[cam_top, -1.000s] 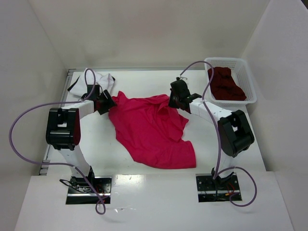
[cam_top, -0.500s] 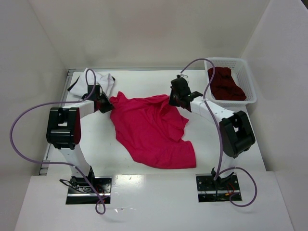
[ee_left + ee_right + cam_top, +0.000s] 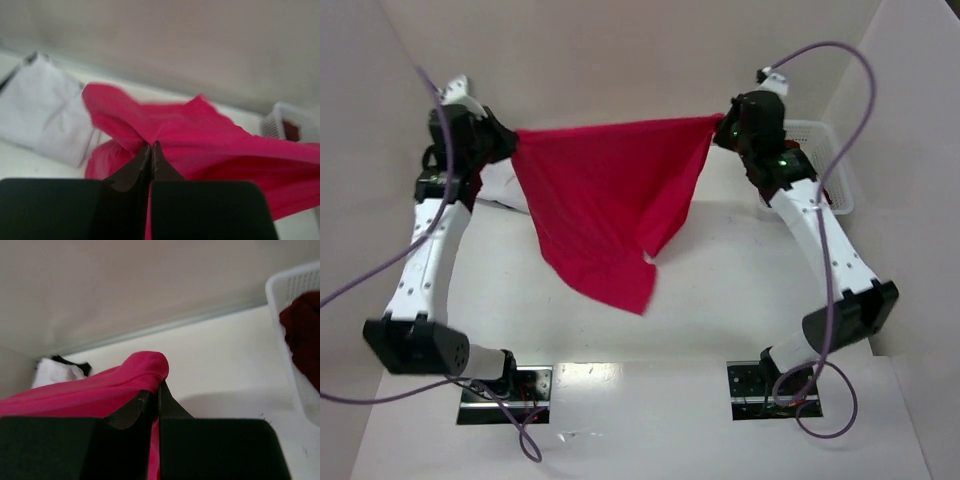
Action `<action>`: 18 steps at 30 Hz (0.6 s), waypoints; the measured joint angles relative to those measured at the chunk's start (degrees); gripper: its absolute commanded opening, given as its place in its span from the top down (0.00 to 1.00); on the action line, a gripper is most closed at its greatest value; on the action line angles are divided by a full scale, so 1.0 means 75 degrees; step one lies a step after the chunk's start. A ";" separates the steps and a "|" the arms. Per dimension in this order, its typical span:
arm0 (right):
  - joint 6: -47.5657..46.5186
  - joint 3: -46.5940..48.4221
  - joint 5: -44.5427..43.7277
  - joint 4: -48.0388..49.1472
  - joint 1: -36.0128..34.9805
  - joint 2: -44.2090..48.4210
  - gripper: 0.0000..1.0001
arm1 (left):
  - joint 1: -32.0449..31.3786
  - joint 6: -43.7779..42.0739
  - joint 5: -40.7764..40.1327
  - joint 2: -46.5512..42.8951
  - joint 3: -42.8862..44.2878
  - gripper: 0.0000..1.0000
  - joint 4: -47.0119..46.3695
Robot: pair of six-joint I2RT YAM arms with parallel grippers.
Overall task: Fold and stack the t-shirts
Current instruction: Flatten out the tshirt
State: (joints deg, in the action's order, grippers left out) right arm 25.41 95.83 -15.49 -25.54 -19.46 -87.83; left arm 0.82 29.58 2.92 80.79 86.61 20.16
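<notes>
The bright red t-shirt [image 3: 605, 200] hangs stretched in the air between both arms, its lower part drooping toward the table. My left gripper [image 3: 510, 145] is shut on its left top corner, and the left wrist view shows the red cloth [image 3: 200, 135] pinched at my left gripper [image 3: 151, 145]. My right gripper [image 3: 720, 128] is shut on the right top corner; red cloth [image 3: 100, 387] bunches over my right gripper [image 3: 158, 387]. A white t-shirt [image 3: 40, 115] lies on the table at the back left. A dark maroon t-shirt [image 3: 305, 330] sits in the basket.
A white lattice basket [image 3: 835, 185] stands at the back right against the wall, partly hidden by the right arm. White walls close in the table on three sides. Both arms are raised high, cables looping above them.
Both arms have lifted from table height and spread apart, raising the red t-shirt off the table into a hanging sheet. The left gripper closed on the shirt's corner.
</notes>
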 measured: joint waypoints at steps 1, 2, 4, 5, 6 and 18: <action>-0.0064 0.0149 -0.0047 -0.0047 0.0020 0.0297 1.00 | 0.0000 -0.0119 -0.0038 -0.0312 0.0315 1.00 0.0064; -0.0119 0.0239 -0.0064 -0.0090 0.0020 0.0606 1.00 | 0.0000 -0.0172 -0.0076 -0.0659 0.0615 1.00 0.0154; -0.0175 0.0286 -0.0052 -0.0181 0.0012 0.1262 1.00 | -0.0006 -0.0312 -0.0122 -0.1285 0.1064 1.00 0.0411; -0.0187 0.0289 -0.0041 -0.0227 -0.0006 0.1614 1.00 | -0.0006 -0.0358 -0.0137 -0.1620 0.1271 1.00 0.0554; -0.0216 0.0280 -0.0003 -0.0277 -0.0012 0.1990 1.00 | -0.0009 -0.0388 -0.0143 -0.1888 0.1384 1.00 0.0644; -0.0318 -0.0799 0.1431 -0.0947 -0.0035 0.6210 1.00 | -0.0035 -0.0525 0.0154 -0.5394 0.1475 1.00 0.2308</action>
State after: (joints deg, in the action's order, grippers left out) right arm 23.03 89.84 -4.75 -32.64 -19.73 -41.25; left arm 0.56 25.65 4.08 40.34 97.67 37.47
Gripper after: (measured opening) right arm 0.074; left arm 0.009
